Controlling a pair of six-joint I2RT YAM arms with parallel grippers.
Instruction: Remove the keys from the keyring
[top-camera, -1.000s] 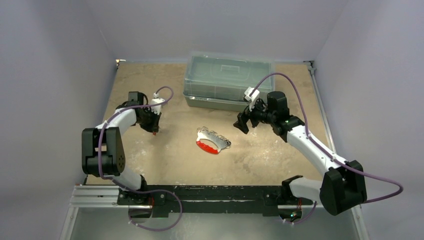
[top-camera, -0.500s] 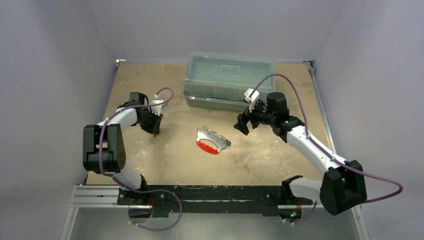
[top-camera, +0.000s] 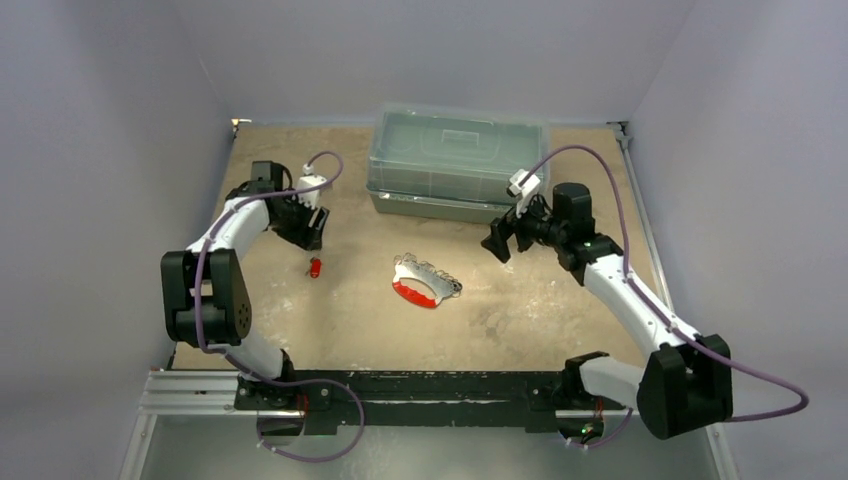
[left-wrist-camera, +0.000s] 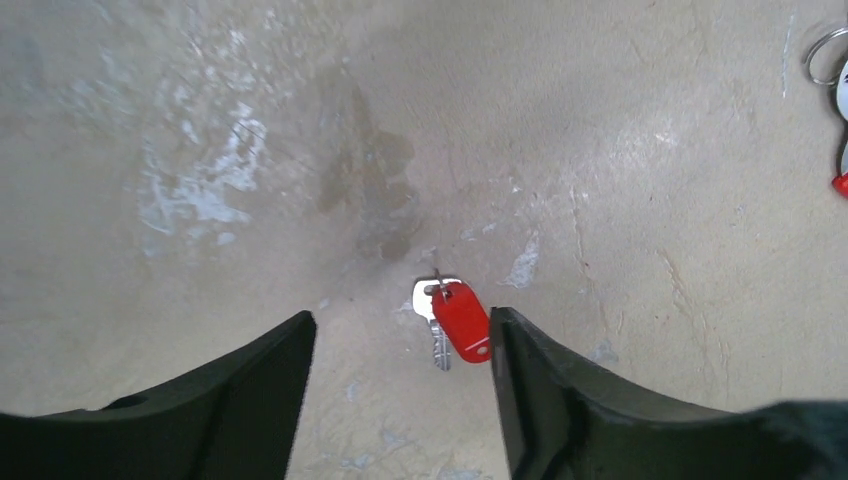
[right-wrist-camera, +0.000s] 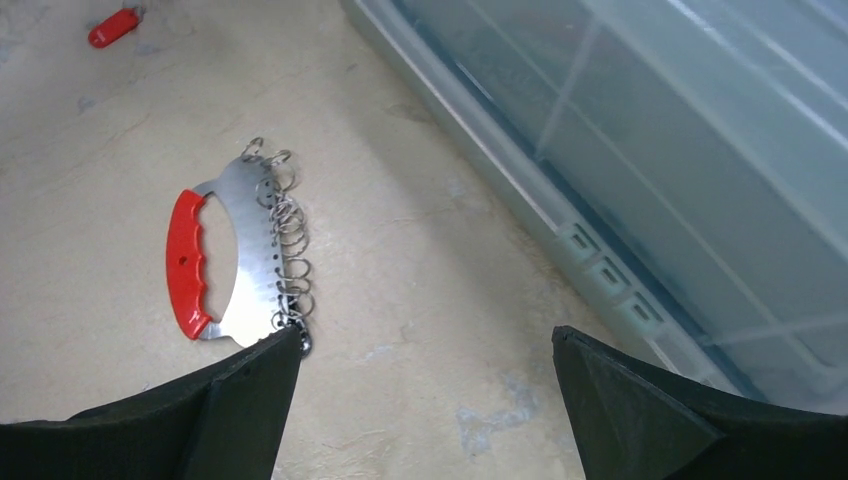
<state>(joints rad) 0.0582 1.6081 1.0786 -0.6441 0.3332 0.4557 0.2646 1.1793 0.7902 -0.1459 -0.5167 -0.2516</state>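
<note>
A small silver key with a red tag (left-wrist-camera: 455, 325) lies flat on the table, loose, seen in the top view as a red speck (top-camera: 315, 267). My left gripper (left-wrist-camera: 400, 325) hovers open above it, the key close to the right finger's inner side. It sits just beyond the key in the top view (top-camera: 310, 235). The keyring (top-camera: 420, 283) rests mid-table: a crescent metal plate with a red grip and a row of wire loops (right-wrist-camera: 215, 265). My right gripper (right-wrist-camera: 425, 340) is open and empty, to the right of the keyring (top-camera: 497, 243).
A large clear plastic box with a lid (top-camera: 455, 160) stands at the back centre, its near wall close to my right gripper (right-wrist-camera: 650, 130). The sandy tabletop (top-camera: 520, 320) is walled in by grey panels.
My left gripper has opened and pulled back from the table; the red-tagged key it was shut on now lies loose below it. My right arm has drifted slightly to the right.
</note>
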